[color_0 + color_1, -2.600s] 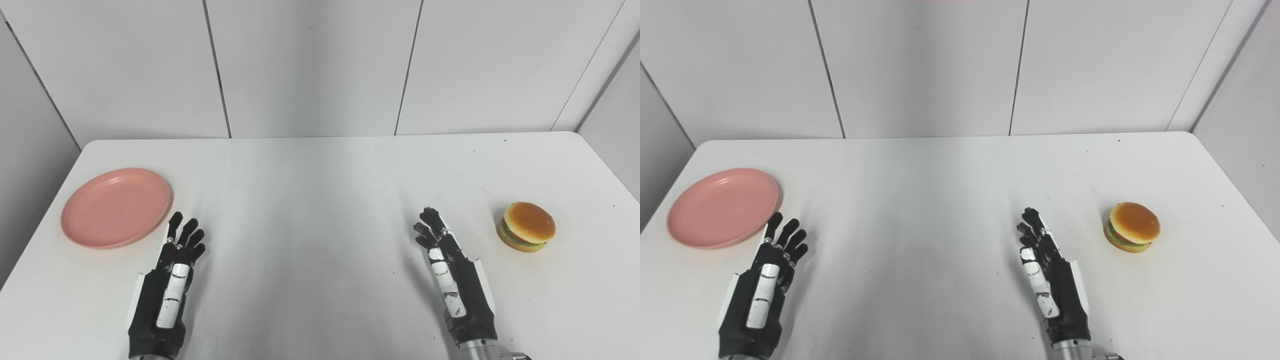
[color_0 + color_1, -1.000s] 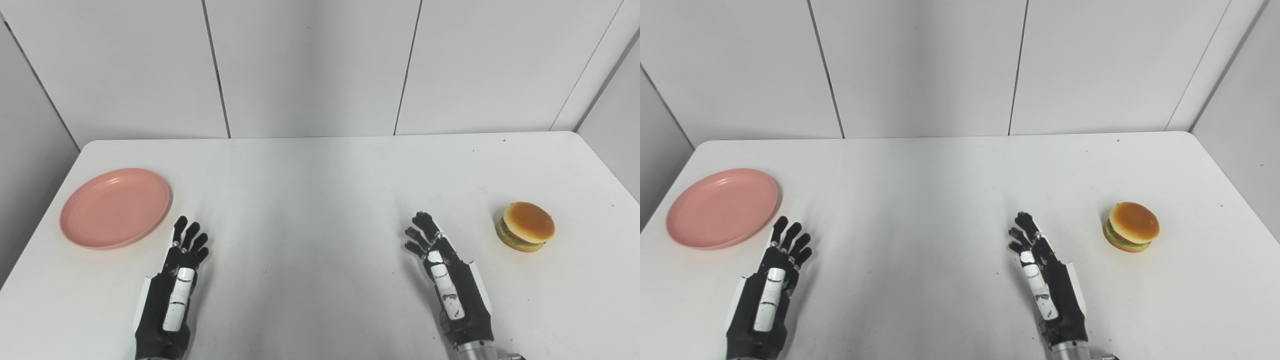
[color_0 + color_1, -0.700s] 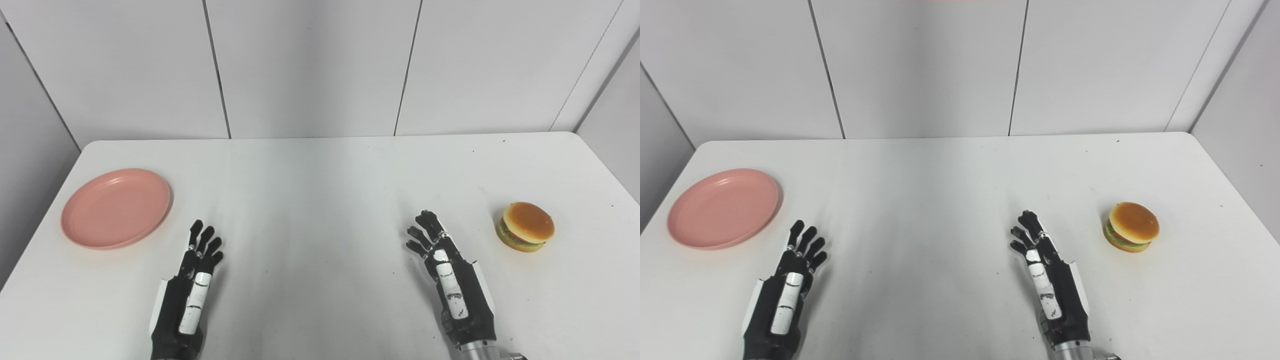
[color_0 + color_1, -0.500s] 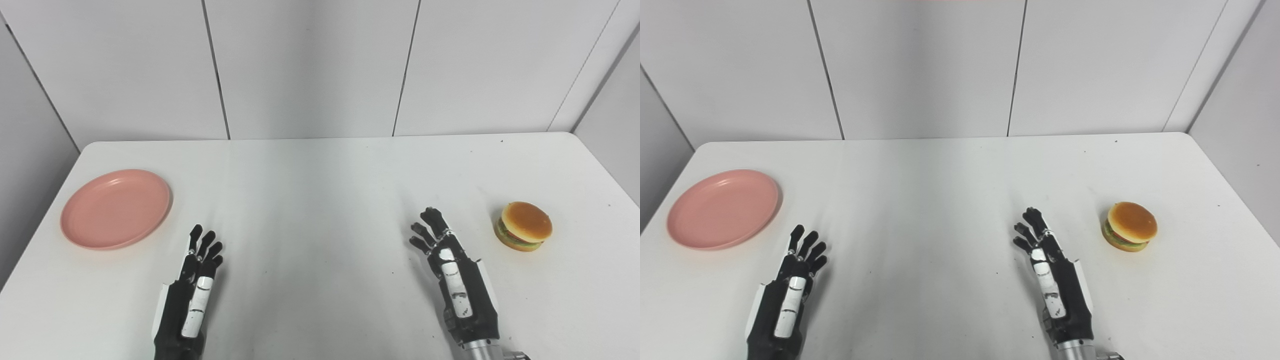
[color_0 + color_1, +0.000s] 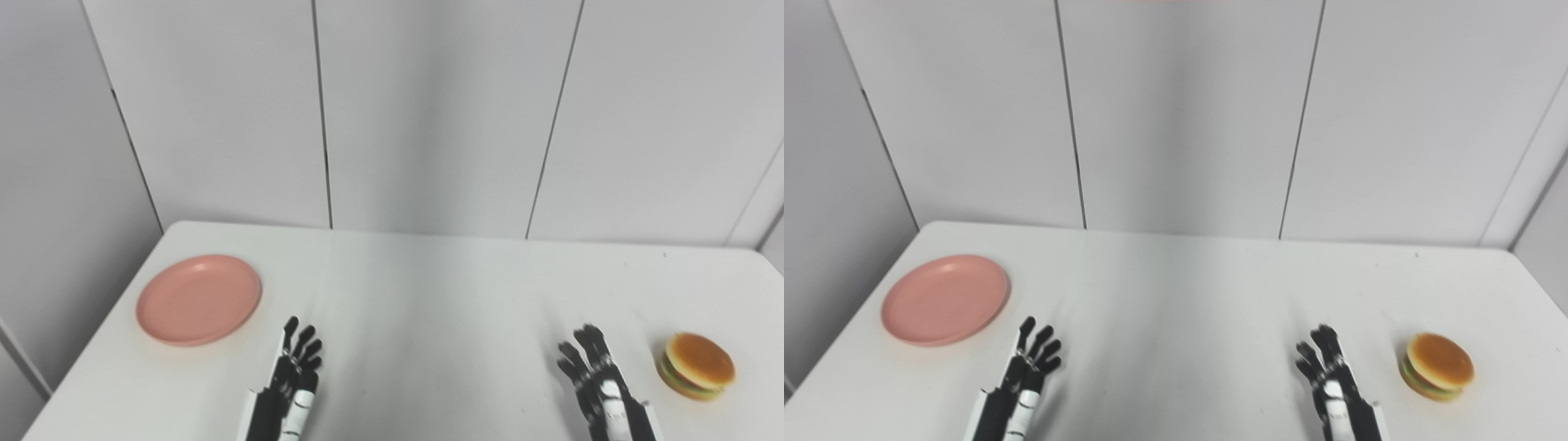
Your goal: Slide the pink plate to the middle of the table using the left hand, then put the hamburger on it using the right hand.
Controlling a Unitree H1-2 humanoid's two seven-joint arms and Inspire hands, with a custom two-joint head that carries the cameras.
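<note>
- My job has two parts, and I think neither part is done yet.
- The pink plate (image 5: 198,299) sits far over on the left side of the white table (image 5: 429,294). It is not in the middle.
- My left hand (image 5: 288,386) is low on the table, just beside the plate on its right and nearer to me. It does not touch the plate.
- My left hand holds nothing. Its fingers (image 5: 301,343) point forward and sit a little apart.
- The hamburger (image 5: 696,365) rests on the table far over on the right side, well apart from the plate.
- My right hand (image 5: 603,392) is near the hamburger, on its left. It does not touch it.
- My right hand holds nothing too. Its fingers (image 5: 1319,352) are spread a little. They look a bit blurry here.
- The middle of the table has nothing on it that I can see.
- What is left, I think: first my left hand has to reach the plate and push it to the middle. Then my right hand has to pick up the hamburger and set it on the plate.
</note>
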